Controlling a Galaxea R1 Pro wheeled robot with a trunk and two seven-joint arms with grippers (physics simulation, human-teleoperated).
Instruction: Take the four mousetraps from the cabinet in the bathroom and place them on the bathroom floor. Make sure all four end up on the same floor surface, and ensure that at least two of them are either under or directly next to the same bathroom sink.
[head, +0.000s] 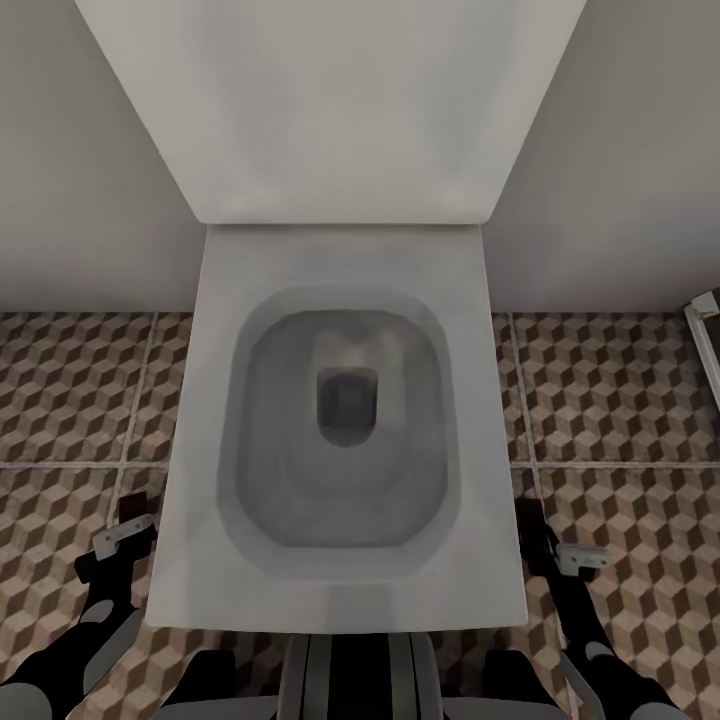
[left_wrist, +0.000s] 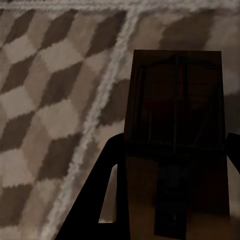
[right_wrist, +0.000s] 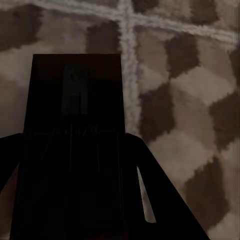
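Item: left gripper (head: 125, 535); low beside the toilet (head: 340, 420) on the robot's left, over the bathroom floor (head: 60, 400); closed on a mousetrap (left_wrist: 175, 145), a tan board with dark wire parts that stands out forward between the dark fingers (left_wrist: 95, 200) in the left wrist view, its far end over the cube-pattern tiles; judged held so for carrying and setting down.

Item: right gripper (head: 565, 550); low on the toilet's other side; closed on a second mousetrap (right_wrist: 75, 130), seen in shadow in the right wrist view, flanked by both fingers (right_wrist: 165, 205), its free end toward a pale grout line.

Remark: toilet bowl open, lid raised against the wall; a carrying stage, by judgement.
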